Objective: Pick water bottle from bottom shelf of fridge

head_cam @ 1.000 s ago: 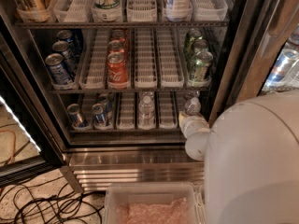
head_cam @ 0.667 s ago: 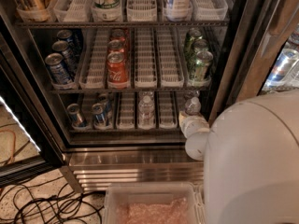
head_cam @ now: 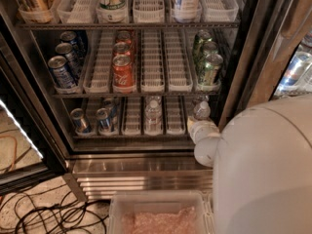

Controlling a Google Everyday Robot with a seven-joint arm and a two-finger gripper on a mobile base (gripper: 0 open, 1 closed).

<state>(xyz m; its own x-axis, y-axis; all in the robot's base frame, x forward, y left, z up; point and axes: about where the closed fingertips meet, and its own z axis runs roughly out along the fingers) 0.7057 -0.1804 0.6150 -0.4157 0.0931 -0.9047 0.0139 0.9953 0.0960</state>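
The fridge (head_cam: pixel 141 172) stands open in front of me, with its ribbed steel base below. On the bottom shelf (head_cam: pixel 130 121), one water bottle (head_cam: pixel 152 112) stands in a middle lane tray. A second water bottle (head_cam: pixel 201 109) stands in the rightmost lane. My gripper (head_cam: pixel 200 126) is at the end of the white arm, which reaches in from the lower right. It sits right in front of the rightmost bottle at the shelf's front edge. The arm's bulky white body (head_cam: pixel 263 169) hides the lower right of the fridge.
Three soda cans (head_cam: pixel 92 120) sit at the left of the bottom shelf. The rack above holds blue cans (head_cam: pixel 61 72), red cans (head_cam: pixel 123 67) and green cans (head_cam: pixel 208 62). A clear bin (head_cam: pixel 156 213) sits on the floor below, and cables (head_cam: pixel 44 213) lie to the left.
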